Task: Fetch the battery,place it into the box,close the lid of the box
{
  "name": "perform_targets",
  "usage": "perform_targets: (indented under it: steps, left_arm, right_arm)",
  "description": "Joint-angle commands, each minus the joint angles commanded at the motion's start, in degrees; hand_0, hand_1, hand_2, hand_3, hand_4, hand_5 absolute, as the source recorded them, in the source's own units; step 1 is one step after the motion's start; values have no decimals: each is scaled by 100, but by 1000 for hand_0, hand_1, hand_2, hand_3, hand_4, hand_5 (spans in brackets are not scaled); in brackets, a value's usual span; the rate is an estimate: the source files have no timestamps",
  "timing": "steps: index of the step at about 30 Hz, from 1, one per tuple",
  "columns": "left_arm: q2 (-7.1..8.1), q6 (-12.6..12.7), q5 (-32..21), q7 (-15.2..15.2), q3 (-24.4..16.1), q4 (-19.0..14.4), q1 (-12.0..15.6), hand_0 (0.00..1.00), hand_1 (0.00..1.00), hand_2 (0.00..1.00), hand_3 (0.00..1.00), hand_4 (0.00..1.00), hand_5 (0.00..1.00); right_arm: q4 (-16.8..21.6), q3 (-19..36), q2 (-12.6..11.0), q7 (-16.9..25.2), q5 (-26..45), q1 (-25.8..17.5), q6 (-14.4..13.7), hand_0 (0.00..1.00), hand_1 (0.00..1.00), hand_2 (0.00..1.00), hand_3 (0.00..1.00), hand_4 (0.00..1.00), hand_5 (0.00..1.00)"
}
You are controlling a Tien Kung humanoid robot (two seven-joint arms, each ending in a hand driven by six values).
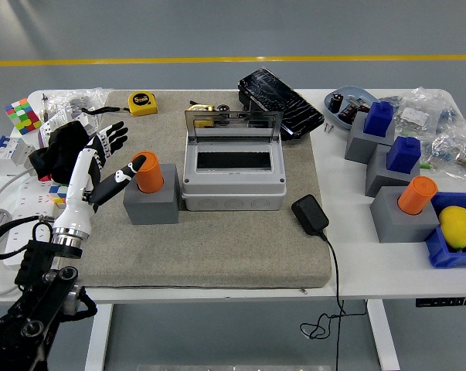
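Note:
An orange cylindrical battery (148, 171) stands upright in a grey holder block (152, 204) on the left of the beige mat (217, 255). The grey box (233, 171) sits at the mat's middle, its clear lid (233, 124) raised upright at the back. My left hand (121, 155) reaches in from the lower left, fingers spread open, with the thumb tip at the battery's left side. It holds nothing. A second orange battery (416, 195) stands in a grey block (403, 219) at the right. My right hand is out of view.
A black adapter (311, 215) with its cable lies at the mat's right edge. A yellow tape measure (142, 102) and a black pouch (280, 100) lie behind the box. Grey blocks with blue caps (379, 120) and a blue bin with a lemon (457, 226) stand at the right. A power strip (20, 205) is at the left.

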Motion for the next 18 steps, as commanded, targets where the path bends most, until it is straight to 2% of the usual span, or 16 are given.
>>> perform_targets:
  steps: [3, 4, 9, 10, 15, 16, 18]
  left_arm:
    - [0, 7, 2, 4, 51, 76, -29, 813, 835, 809, 815, 998, 298]
    - [0, 4, 1, 6, 69, 95, -37, 777, 831, 773, 783, 998, 244]
    - [0, -16, -21, -1, 246, 205, -107, 777, 831, 773, 783, 998, 244]
    - [0, -10, -42, -23, 292, 240, -132, 754, 812, 770, 787, 998, 206]
    - [0, 53, -131, -162, 421, 360, -237, 754, 812, 770, 787, 998, 206]
    - [0, 71, -182, -203, 462, 416, -279, 712, 780, 753, 789, 998, 170]
    - [0, 98, -251, -265, 511, 485, -318, 712, 780, 753, 789, 998, 170]
  right_arm:
    - [0, -13, 3, 6, 12, -1, 2, 634, 643, 670, 570, 990, 507]
    - [0, -17, 4, 5, 12, -3, 2, 634, 643, 670, 569, 990, 508]
    - [0, -27, 10, 0, 15, -2, 6, 634, 643, 670, 569, 990, 508]
    - [0, -21, 13, -1, 13, -1, 5, 634, 643, 671, 570, 990, 507]
    - [0, -49, 12, 3, 44, 9, 12, 634, 643, 671, 570, 990, 507]
    - [0, -49, 10, 0, 39, 10, 13, 634, 643, 670, 570, 991, 506]
    - [0, -53, 8, -5, 33, 10, 15, 634, 643, 670, 570, 991, 506]
